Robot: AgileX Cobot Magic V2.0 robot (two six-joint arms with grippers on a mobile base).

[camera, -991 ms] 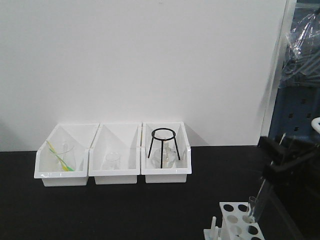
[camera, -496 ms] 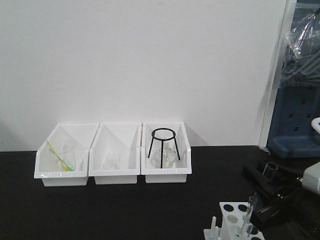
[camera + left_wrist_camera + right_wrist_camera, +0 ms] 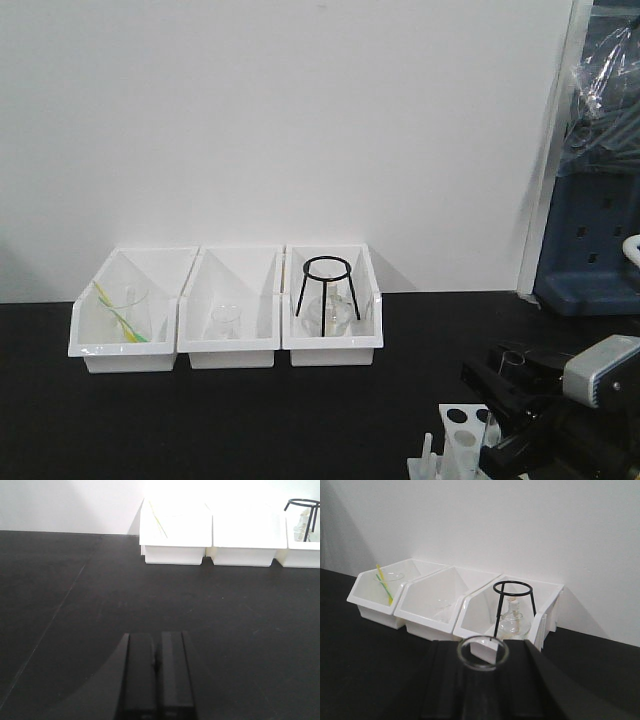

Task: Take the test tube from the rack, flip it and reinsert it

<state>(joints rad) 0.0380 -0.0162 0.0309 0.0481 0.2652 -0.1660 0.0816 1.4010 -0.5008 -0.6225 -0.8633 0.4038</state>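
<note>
Test tube in right gripper

- I count three white open-front bins: left, middle, right.
- Three glass vessels, one in each bin: a beaker, a smaller beaker and a flask.
- One black tripod stand.
- Two thin sticks that I can make out, one yellow and one green.
- One rack; I can't count its holes, as part of it is hidden.
- One test tube that I can be sure of.
</note>
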